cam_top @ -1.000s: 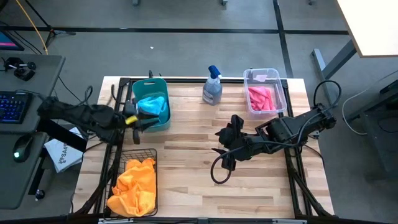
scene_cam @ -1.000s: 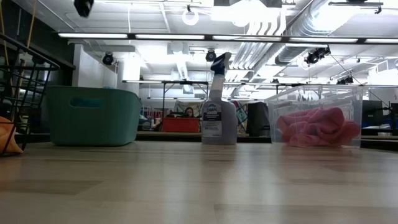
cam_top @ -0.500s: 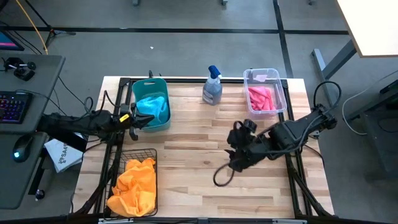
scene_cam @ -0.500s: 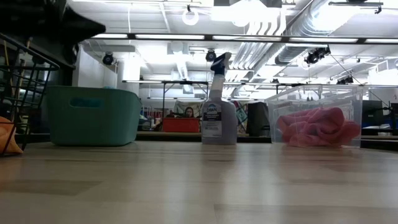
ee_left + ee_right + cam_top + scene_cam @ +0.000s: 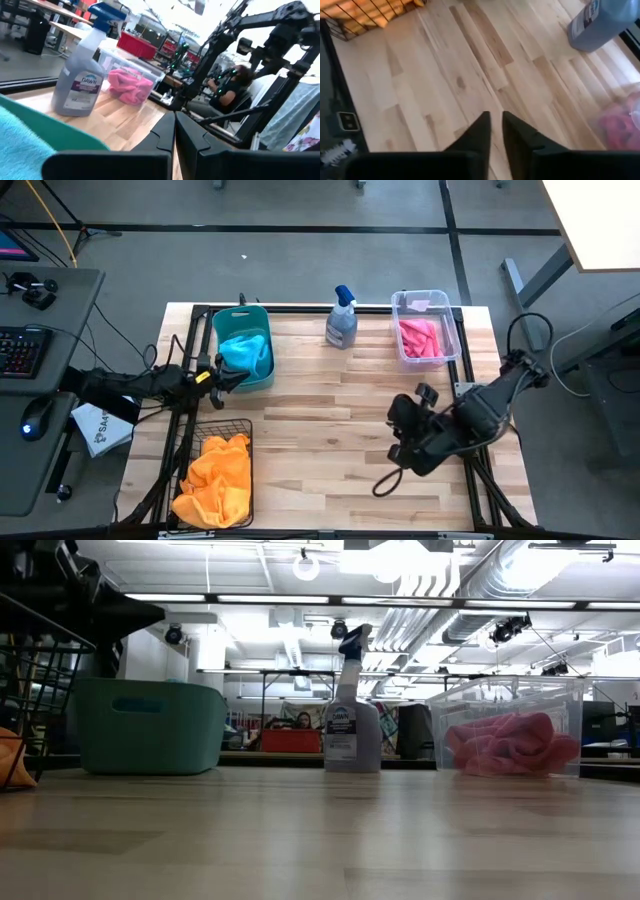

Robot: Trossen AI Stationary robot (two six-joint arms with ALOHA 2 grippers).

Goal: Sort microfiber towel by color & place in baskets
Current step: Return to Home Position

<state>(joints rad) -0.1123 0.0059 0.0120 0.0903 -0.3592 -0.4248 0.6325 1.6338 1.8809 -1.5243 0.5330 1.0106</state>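
Observation:
A blue microfiber towel (image 5: pixel 247 351) lies in the teal tub (image 5: pixel 262 313). Orange towels (image 5: pixel 215 478) fill the black wire basket (image 5: pixel 243 423), and pink towels (image 5: pixel 422 338) sit in the clear bin (image 5: pixel 400 302). My left gripper (image 5: pixel 228 377) hovers at the tub's near left corner, shut and holding nothing; in its wrist view (image 5: pixel 175 122) the fingers meet. My right gripper (image 5: pixel 397 430) hangs over bare wood at the near right. Its fingers (image 5: pixel 496 122) are drawn together to a narrow slit, with nothing between them.
A spray bottle with a blue trigger (image 5: pixel 342 318) stands at the far edge between tub and bin. A black cable loop (image 5: pixel 385 480) hangs below my right arm. Bare wood (image 5: pixel 320 430) spreads across the table's middle.
My right arm has drawn back from the table's middle toward the near right corner. My left arm has come down, staying near the teal tub. The towels have stayed where they were.

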